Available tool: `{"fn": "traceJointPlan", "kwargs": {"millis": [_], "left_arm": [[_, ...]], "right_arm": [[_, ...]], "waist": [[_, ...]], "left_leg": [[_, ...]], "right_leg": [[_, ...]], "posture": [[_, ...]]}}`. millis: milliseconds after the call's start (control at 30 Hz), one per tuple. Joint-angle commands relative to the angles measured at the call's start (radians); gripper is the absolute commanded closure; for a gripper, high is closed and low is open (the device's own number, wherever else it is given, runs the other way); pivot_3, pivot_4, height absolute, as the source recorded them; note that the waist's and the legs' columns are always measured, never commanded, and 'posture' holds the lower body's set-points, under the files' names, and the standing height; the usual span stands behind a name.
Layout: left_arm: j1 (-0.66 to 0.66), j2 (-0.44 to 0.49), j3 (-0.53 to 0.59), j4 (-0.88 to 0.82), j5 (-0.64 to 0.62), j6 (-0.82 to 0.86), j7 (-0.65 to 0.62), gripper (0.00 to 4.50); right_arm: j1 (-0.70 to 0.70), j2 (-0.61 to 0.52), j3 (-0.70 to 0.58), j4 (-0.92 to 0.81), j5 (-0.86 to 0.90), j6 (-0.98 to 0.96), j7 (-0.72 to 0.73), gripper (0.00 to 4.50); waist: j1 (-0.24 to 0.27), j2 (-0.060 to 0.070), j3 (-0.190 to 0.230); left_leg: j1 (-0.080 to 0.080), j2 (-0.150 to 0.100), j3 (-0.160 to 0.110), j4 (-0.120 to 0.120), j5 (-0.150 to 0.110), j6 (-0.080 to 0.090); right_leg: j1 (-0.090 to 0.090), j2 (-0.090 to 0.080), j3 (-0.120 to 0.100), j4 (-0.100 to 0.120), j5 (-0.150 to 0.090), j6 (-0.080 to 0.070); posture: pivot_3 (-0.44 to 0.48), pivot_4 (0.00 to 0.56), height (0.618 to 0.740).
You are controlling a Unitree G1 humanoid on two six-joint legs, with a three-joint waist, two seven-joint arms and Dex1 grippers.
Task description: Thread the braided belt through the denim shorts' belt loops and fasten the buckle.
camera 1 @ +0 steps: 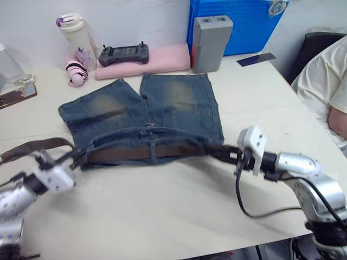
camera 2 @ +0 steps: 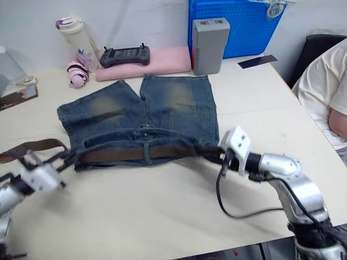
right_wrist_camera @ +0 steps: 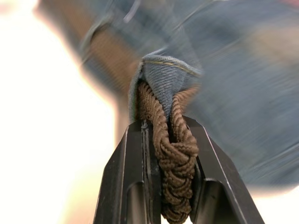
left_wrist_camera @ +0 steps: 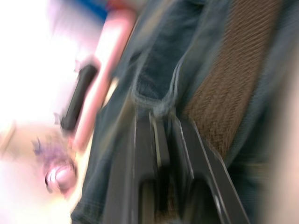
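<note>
The faded blue denim shorts (camera 1: 162, 103) lie with their legs on the table and the waistband held up toward me. The dark brown braided belt (camera 1: 130, 153) runs along the waistband under a belt loop (camera 1: 153, 150). Its free tail (camera 1: 32, 146) trails off to the left. My left gripper (camera 1: 77, 157) is at the waistband's left end, and its fingers (left_wrist_camera: 140, 154) are shut on the denim edge (left_wrist_camera: 154, 105). My right gripper (camera 1: 221, 153) is at the waistband's right end. There it is shut on the braided belt (right_wrist_camera: 173, 149), where a denim loop (right_wrist_camera: 163, 77) wraps over it. The buckle is hidden.
Behind the shorts lie a pink folded cloth (camera 1: 162, 59) with a black controller (camera 1: 123, 54) on it, a grey box (camera 1: 210, 43), a blue crate (camera 1: 238, 24) and a bottle (camera 1: 76, 35). A person (camera 1: 328, 92) sits at the right edge. A black cable (camera 1: 255, 212) loops below my right arm.
</note>
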Motion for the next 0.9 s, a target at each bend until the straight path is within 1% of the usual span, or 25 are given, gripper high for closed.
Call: {"fn": "traceJointPlan", "kwargs": {"millis": [33,67,100,133,167,200,233,333,367,400,433,533,567,633,667,700,733,767,833,867,900], "left_arm": [[0.098,0.009,0.043,0.066,0.06,-0.108,0.043,4.37],[0.115,0.015,0.042,0.082,0.061,-0.115,0.052,4.37],[0.125,0.017,0.041,0.091,0.047,-0.109,0.06,3.99],[0.136,0.023,0.036,0.098,0.024,-0.101,0.058,3.58],[0.144,0.03,0.028,0.102,0.005,-0.096,0.053,3.38],[0.159,0.039,0.013,0.085,-0.033,-0.061,0.033,2.88],[0.171,0.048,0.002,0.068,-0.06,-0.036,0.018,2.39],[0.214,0.089,-0.024,0.0,-0.14,0.06,-0.046,1.12],[0.236,0.107,-0.029,-0.039,-0.198,0.128,-0.083,0.64],[0.252,0.122,-0.029,-0.071,-0.243,0.178,-0.112,0.2],[0.264,0.144,-0.017,-0.11,-0.306,0.26,-0.146,0.09],[0.305,0.236,0.027,-0.215,-0.492,0.533,-0.274,0.09],[0.312,0.274,0.056,-0.252,-0.573,0.632,-0.325,0.09],[0.299,0.343,0.121,-0.31,-0.763,0.895,-0.378,0.09],[0.282,0.364,0.147,-0.328,-0.847,0.993,-0.406,0.09],[0.243,0.387,0.166,-0.329,-0.921,1.092,-0.415,0.09],[0.191,0.405,0.169,-0.318,-0.968,1.168,-0.409,0.09],[0.113,0.409,0.145,-0.291,-0.972,1.202,-0.391,0.09],[-0.048,0.392,0.051,-0.228,-0.915,1.249,-0.338,0.09],[-0.121,0.371,-0.006,-0.197,-0.863,1.252,-0.317,0.09],[-0.206,0.333,-0.086,-0.145,-0.787,1.25,-0.289,0.09]], "right_arm": [[0.03,-0.074,0.048,-0.027,-0.061,-0.008,0.032,4.2],[0.03,-0.082,0.051,-0.025,-0.059,-0.009,0.034,4.2],[0.025,-0.085,0.049,-0.02,-0.059,-0.016,0.034,4.2],[0.017,-0.088,0.048,-0.012,-0.061,-0.025,0.038,3.7],[0.011,-0.093,0.046,-0.006,-0.062,-0.032,0.046,3.19],[0.008,-0.11,0.044,-0.001,-0.062,-0.04,0.068,2.8],[0.006,-0.125,0.042,0.002,-0.06,-0.045,0.086,2.27],[-0.006,-0.178,0.019,0.006,-0.028,-0.042,0.149,0.87],[-0.013,-0.196,0.006,0.004,-0.01,-0.033,0.173,0.34],[-0.018,-0.21,-0.005,0.001,0.01,-0.023,0.195,0.0],[-0.024,-0.232,-0.023,-0.007,0.045,-0.005,0.231,0.0],[-0.058,-0.286,-0.091,-0.031,0.194,0.079,0.331,0.0],[-0.081,-0.29,-0.11,-0.033,0.249,0.104,0.355,0.0],[-0.171,-0.259,-0.117,0.005,0.312,0.153,0.342,0.0],[-0.215,-0.236,-0.107,0.027,0.319,0.163,0.324,0.0],[-0.267,-0.209,-0.083,0.056,0.31,0.178,0.299,0.0],[-0.315,-0.176,-0.051,0.089,0.28,0.186,0.262,0.0],[-0.368,-0.131,-0.007,0.137,0.224,0.185,0.206,0.0],[-0.456,-0.05,0.091,0.242,0.094,0.185,0.093,0.0],[-0.49,-0.013,0.131,0.294,0.039,0.183,0.046,0.0],[-0.52,0.031,0.166,0.358,0.003,0.176,0.017,0.0]], "waist": [[0.009,0.0,0.0],[0.019,0.0,0.0],[0.024,-0.001,0.0],[0.03,-0.002,-0.001],[0.039,-0.002,-0.001],[0.045,-0.002,-0.001],[0.05,-0.002,-0.001],[0.054,-0.002,-0.001],[0.054,-0.002,-0.001],[0.053,-0.002,-0.001],[0.051,-0.001,-0.001],[0.049,-0.001,0.0],[0.049,-0.001,0.0],[0.047,0.0,0.001],[0.045,0.0,0.001],[0.044,0.001,0.001],[0.044,0.001,0.001],[0.043,0.001,0.002],[0.042,0.002,0.001],[0.042,0.002,0.001],[0.042,0.003,0.001]], "left_leg": [[0.003,0.0,0.0,-0.001,-0.001,0.001],[0.006,0.001,0.0,-0.001,-0.002,0.002],[0.007,0.001,-0.001,0.0,-0.002,0.002],[0.007,0.001,-0.001,0.0,-0.002,0.002],[0.008,0.001,-0.002,0.0,-0.002,0.002],[0.009,0.001,-0.002,0.001,-0.003,0.003],[0.008,0.001,-0.002,0.001,-0.004,0.003],[0.007,0.001,-0.003,0.001,-0.005,0.005],[0.007,0.001,-0.003,0.002,-0.006,0.005],[0.006,0.001,-0.003,0.002,-0.006,0.005],[0.006,0.001,-0.003,0.002,-0.006,0.005],[0.006,0.002,-0.003,0.002,-0.006,0.005],[0.006,0.002,-0.003,0.001,-0.006,0.005],[0.005,0.003,-0.004,0.002,-0.006,0.005],[0.005,0.004,-0.004,0.002,-0.006,0.004],[0.006,0.004,-0.004,0.002,-0.006,0.004],[0.006,0.004,-0.004,0.001,-0.006,0.004],[0.007,0.004,-0.004,0.001,-0.007,0.004],[0.008,0.004,-0.004,0.001,-0.007,0.003],[0.008,0.004,-0.003,0.0,-0.006,0.003],[0.009,0.004,-0.003,0.0,-0.006,0.003]], "right_leg": [[0.004,0.0,0.0,-0.002,0.0,0.0],[0.007,0.0,0.0,-0.003,0.0,0.0],[0.008,0.001,-0.001,-0.003,0.0,0.0],[0.009,0.001,-0.001,-0.004,0.0,0.0],[0.011,0.001,-0.002,-0.004,0.0,0.001],[0.011,0.001,-0.002,-0.005,0.0,0.001],[0.011,0.001,-0.002,-0.005,0.0,0.001],[0.011,0.001,-0.003,-0.008,0.0,0.001],[0.012,0.001,-0.003,-0.008,0.0,0.001],[0.011,0.001,-0.003,-0.009,0.0,0.001],[0.012,0.001,-0.003,-0.009,0.0,0.001],[0.012,0.001,-0.004,-0.011,0.001,0.002],[0.012,0.001,-0.004,-0.011,0.001,0.002],[0.012,0.003,-0.004,-0.011,0.001,0.002],[0.012,0.003,-0.004,-0.011,0.001,0.002],[0.013,0.003,-0.004,-0.011,0.001,0.002],[0.013,0.004,-0.004,-0.012,0.001,0.002],[0.013,0.004,-0.004,-0.012,0.001,0.002],[0.013,0.004,-0.004,-0.011,0.001,0.001],[0.013,0.004,-0.004,-0.011,0.001,0.001],[0.013,0.004,-0.003,-0.011,0.001,0.001]], "posture": [[0.0,0.15,0.676],[0.0,0.15,0.676],[0.0,0.15,0.676],[0.0,0.15,0.676],[0.0,0.15,0.676],[0.0,0.15,0.676],[0.0,0.15,0.676],[0.0,0.15,0.676],[0.0,0.15,0.676],[0.0,0.15,0.676],[0.0,0.15,0.676],[0.0,0.15,0.676],[0.0,0.15,0.676],[0.0,0.15,0.676],[0.0,0.15,0.676],[0.0,0.15,0.676],[0.0,0.15,0.676],[0.0,0.15,0.676],[0.0,0.15,0.676],[0.0,0.15,0.676],[0.0,0.15,0.676]]}}
